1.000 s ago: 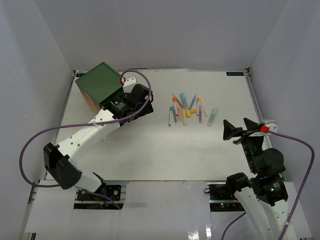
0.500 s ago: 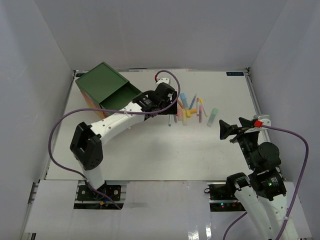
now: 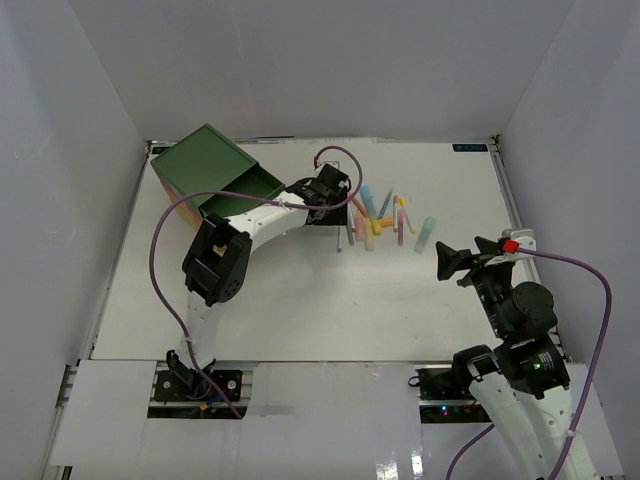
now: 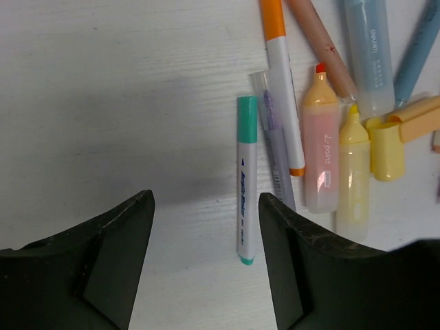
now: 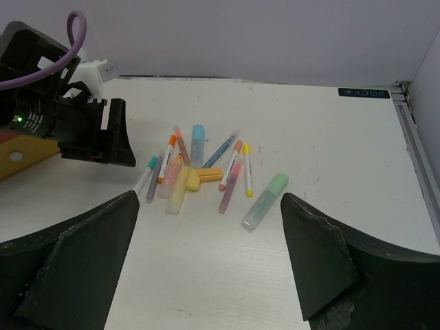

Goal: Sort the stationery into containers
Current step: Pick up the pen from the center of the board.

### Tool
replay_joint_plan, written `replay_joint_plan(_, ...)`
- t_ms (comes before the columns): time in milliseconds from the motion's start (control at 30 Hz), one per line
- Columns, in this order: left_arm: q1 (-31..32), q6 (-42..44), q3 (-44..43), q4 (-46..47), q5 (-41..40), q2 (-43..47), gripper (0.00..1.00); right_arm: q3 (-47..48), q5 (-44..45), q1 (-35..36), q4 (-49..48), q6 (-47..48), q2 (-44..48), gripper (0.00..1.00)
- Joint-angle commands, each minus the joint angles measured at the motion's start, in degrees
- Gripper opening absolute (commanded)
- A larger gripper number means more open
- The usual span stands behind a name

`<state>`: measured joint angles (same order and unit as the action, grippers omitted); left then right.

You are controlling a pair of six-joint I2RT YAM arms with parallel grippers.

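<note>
The stationery (image 3: 385, 218), several pastel pens and highlighters, lies in a loose pile at the table's middle back. My left gripper (image 3: 340, 210) hangs at the pile's left edge, open and holding nothing. In the left wrist view a white pen with teal ends (image 4: 246, 180) lies on the table close to the right finger (image 4: 309, 268), with a pink highlighter (image 4: 321, 148) and a yellow one (image 4: 354, 172) beyond it. The containers are the drawers of a chest (image 3: 195, 160) at the back left; its green top drawer (image 3: 240, 190) stands pulled out. My right gripper (image 3: 460, 262) hovers open, in front of the pile. A mint highlighter (image 5: 265, 201) lies apart on the right.
White walls close in the table on the left, back and right. The left arm's purple cable (image 3: 160, 250) loops over the table's left part. A yellow corner of the chest (image 5: 20, 155) shows behind the left gripper (image 5: 103, 134) in the right wrist view.
The left gripper left the chest with the green drawer now pulled out, and swung right to the pile's edge. Its elbow folded in. The right gripper shifted slightly.
</note>
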<state>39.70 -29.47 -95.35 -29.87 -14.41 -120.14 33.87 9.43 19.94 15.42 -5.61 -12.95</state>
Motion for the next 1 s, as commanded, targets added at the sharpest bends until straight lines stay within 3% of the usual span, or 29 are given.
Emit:
replay_joint_plan(0,-0.24,0.47,-2.21,1.57,2.37,0.0,0.72,0.06,1.47,0.36,-1.53,0.33,0.38,0.9)
replay_joint_plan(433,0.72,-4.97,-0.8,3.41,3.34,0.52,0.66,-0.73,1.2,0.36,-2.15,0.33,0.21,0.9)
replay_joint_plan(800,3.36,-9.2,-4.14,3.24,-2.72,-2.2,0.44,-1.17,1.12,0.45,-2.06,0.07,0.91,0.9)
replay_joint_plan(967,3.71,-9.29,-5.63,3.32,-2.99,-4.14,0.41,-1.35,1.12,0.45,-2.15,0.07,1.09,0.9)
